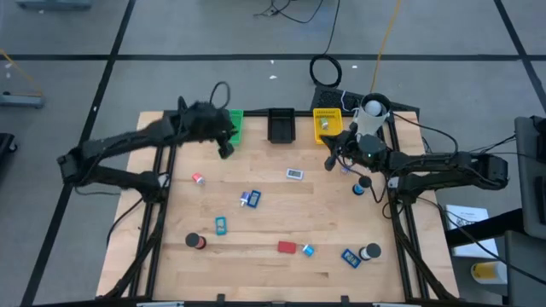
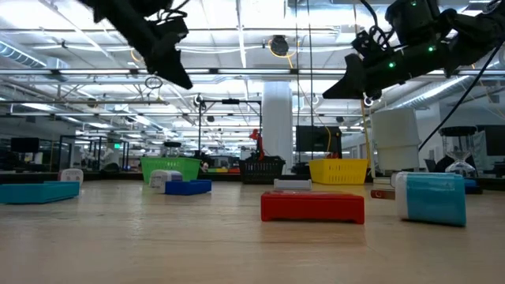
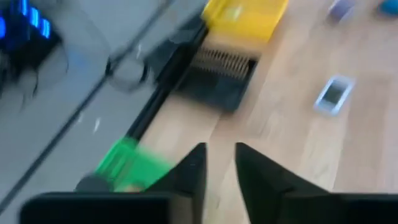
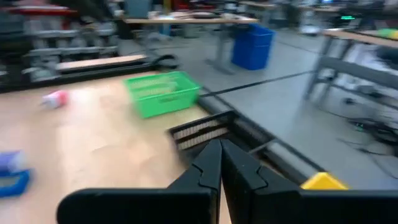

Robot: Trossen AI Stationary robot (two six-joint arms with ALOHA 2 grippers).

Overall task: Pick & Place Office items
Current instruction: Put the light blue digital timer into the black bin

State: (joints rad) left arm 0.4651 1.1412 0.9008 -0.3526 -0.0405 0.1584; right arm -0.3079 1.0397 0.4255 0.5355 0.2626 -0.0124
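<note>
The office items lie scattered on the wooden table: a red block (image 1: 287, 247), blue blocks (image 1: 250, 198) (image 1: 221, 225) (image 1: 350, 256), dark rolls (image 1: 196, 242) (image 1: 363, 185) and a small white piece (image 1: 294, 173). My left gripper (image 1: 226, 150) hangs in the air by the green tray's near end. In the left wrist view its fingers (image 3: 221, 174) stand a little apart with nothing between them. My right gripper (image 1: 329, 162) hovers in front of the yellow tray, shut (image 4: 221, 163) and holding nothing. Both grippers are well above the tabletop in the low view.
A green tray (image 1: 235, 125), a black tray (image 1: 281, 125) and a yellow tray (image 1: 327, 124) stand in a row along the table's far edge. A white cup (image 1: 373, 108) sits at the far right corner. A white-and-red piece (image 1: 198, 178) lies toward the left.
</note>
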